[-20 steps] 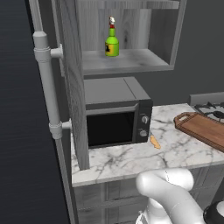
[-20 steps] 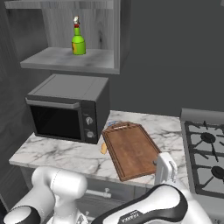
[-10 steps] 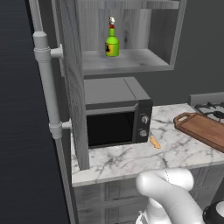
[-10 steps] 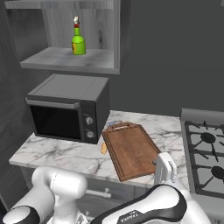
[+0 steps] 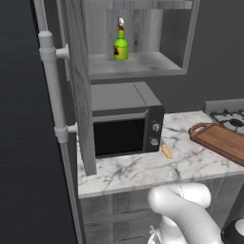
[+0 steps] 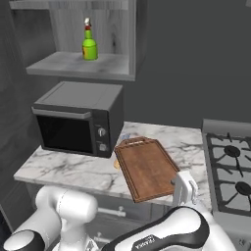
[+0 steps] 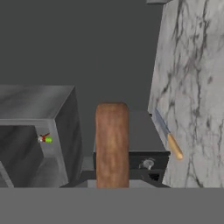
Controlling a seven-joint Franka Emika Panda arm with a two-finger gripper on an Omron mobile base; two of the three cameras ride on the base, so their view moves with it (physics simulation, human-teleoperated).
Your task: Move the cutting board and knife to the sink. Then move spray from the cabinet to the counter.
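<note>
The flat reddish-brown wooden cutting board (image 6: 147, 166) with a short rounded handle is seen held up by the claw above the white marble desk (image 6: 63, 169) with grey veins, between the dark grey microwave (image 6: 78, 122) and the black-grated stove (image 6: 230, 169). One corner of the board is seen sticking out a little past the front edge of the desk. In the right base view the white claw (image 6: 182, 191) is seen low at the near right corner of the board. The claw is clenched, and in the hand view the board's edge (image 7: 112, 144) is seen rising straight up from where the tips are, so the board looks to be grasped at its edge.

The small knife (image 5: 167, 151) with an orange-yellow handle is seen lying on the desk just beside the microwave's front right corner, close to the board's handle end (image 5: 198, 128). In the hand view its grey blade and orange handle (image 7: 168, 139) are seen apart from the board.

The small bright green spray bottle (image 5: 120, 45) with a red-and-white top is seen standing upright on the open shelf of the grey wood-grain wall cabinet (image 5: 76, 90), above the microwave. A dark fridge (image 5: 28, 143) with a long grey handle (image 5: 55, 90) is seen to the left of the cabinet.
</note>
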